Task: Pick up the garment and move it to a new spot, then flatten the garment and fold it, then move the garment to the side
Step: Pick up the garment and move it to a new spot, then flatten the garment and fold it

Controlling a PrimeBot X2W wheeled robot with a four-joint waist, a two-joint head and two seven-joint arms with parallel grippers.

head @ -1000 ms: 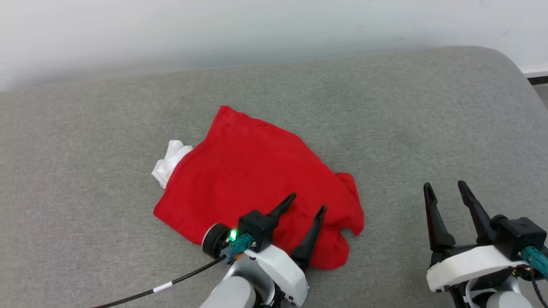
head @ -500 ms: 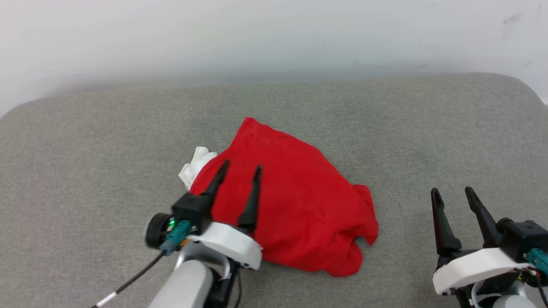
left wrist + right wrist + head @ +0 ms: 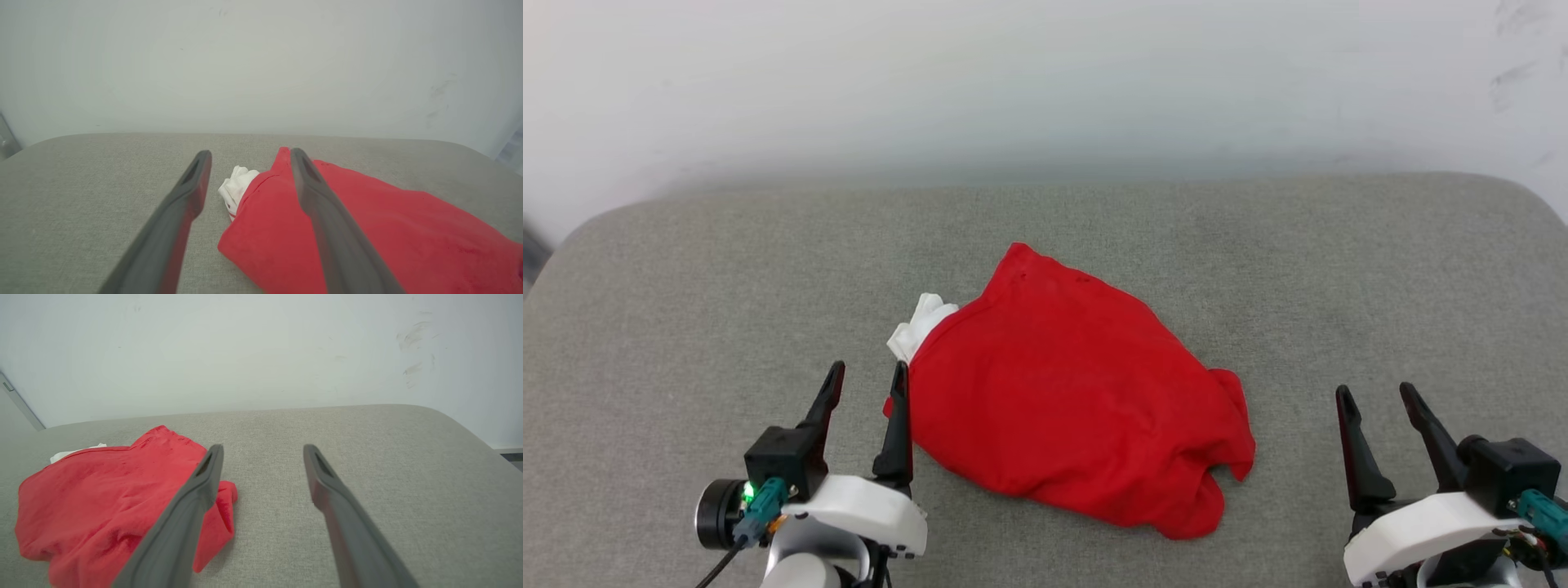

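Head view: one garment [image 3: 1070, 392] — a red shirt, rumpled into a rough heap — lies on a grey upholstered surface [image 3: 686, 269] between two pincers. The left pincer [image 3: 867, 369] stands at the garment's near-left corner with its two dark fingers spread. Its inner finger [image 3: 898, 416] is just beside the red edge, and whether it touches the cloth cannot be told. Just beyond that pincer's tips and slightly inward, one bunch of white cloth [image 3: 920, 322] pokes out from under the red. In the left wrist view the white bunch shows between the two fingers, past their tips, while the red cloth runs from the gap out past the inner finger. The right pincer [image 3: 1374, 392] is well apart from the garment, on the opposite side from the left pincer — its two fingers are also spread, over grey fabric. In the right wrist view the garment's loose end lies beside and behind that pincer's inner finger. A pale wall [image 3: 1013, 82] rises ahead of both pincers.
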